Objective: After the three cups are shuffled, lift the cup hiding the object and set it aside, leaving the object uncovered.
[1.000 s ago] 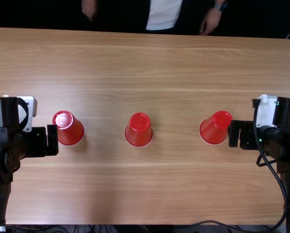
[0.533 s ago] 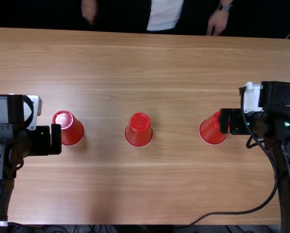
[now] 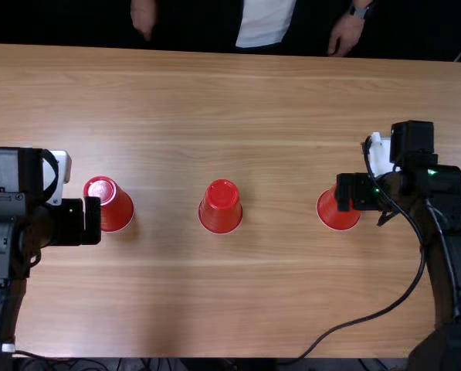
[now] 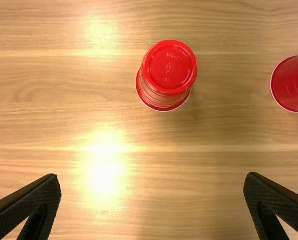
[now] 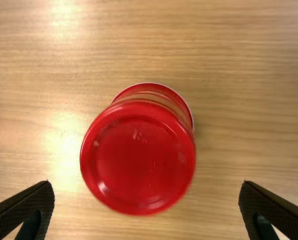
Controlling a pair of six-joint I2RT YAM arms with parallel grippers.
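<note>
I held the right tool (image 5: 145, 183) open above the rightmost inverted red plastic cup (image 5: 139, 150); my left tool (image 4: 149, 176) gaped too. No cup was lifted yet.

Glossy red plastic on left cup (image 3: 108, 205), middle cup (image 3: 220, 207), right cup (image 3: 334, 212). Smooth wooden table (image 3: 230, 100) with a light sheen. Matt black, textured fingers (image 4: 31, 202).
</note>
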